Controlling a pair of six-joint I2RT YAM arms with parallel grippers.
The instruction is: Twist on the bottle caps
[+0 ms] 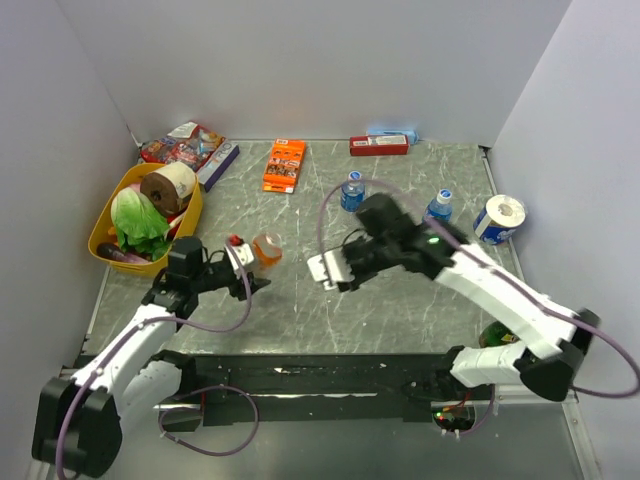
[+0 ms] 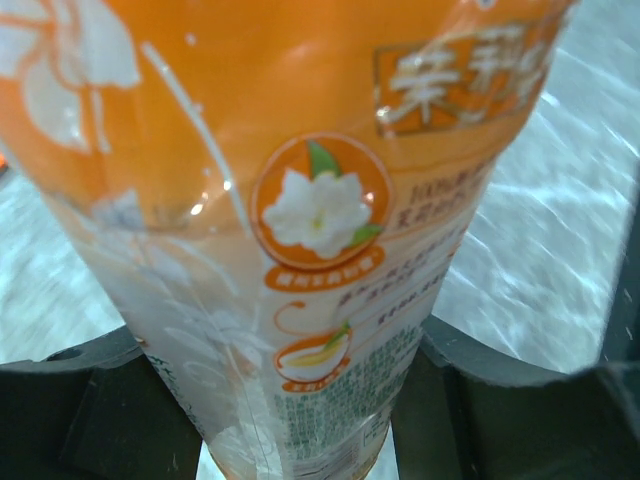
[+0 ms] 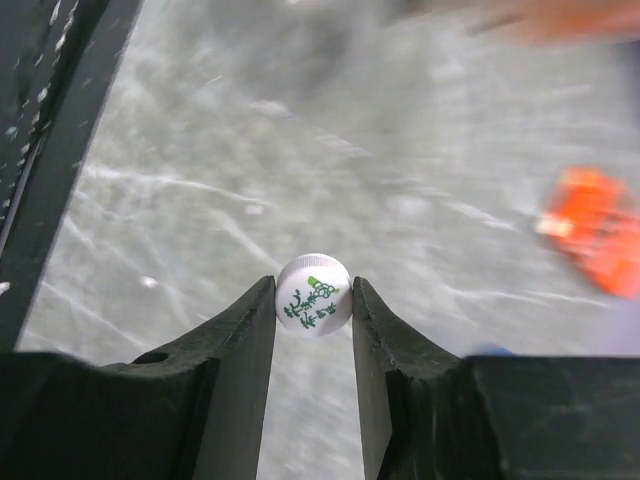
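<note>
Left tool [image 1: 252, 268] is clamped on the orange-liquid bottle [image 2: 300, 250], over the left-middle of the desk [image 1: 400, 310]. Right tool [image 3: 313, 287] pinches the whitish cap [image 3: 313, 296] at its fingertips, near that bottle's right. First blue-labelled bottle [image 1: 352, 192] stands behind, second blue-labelled bottle [image 1: 438, 207] farther right.

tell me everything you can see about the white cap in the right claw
The white cap is a small round screw cap of whitish plastic, with green characters and a small green leaf mark printed on its flat top. That top faces the wrist camera. The right claw pinches it by its rim, one dark fingertip on each side; nothing else seems to touch it. Behind it lies the grey marbled table. It is on no bottle yet.
</note>
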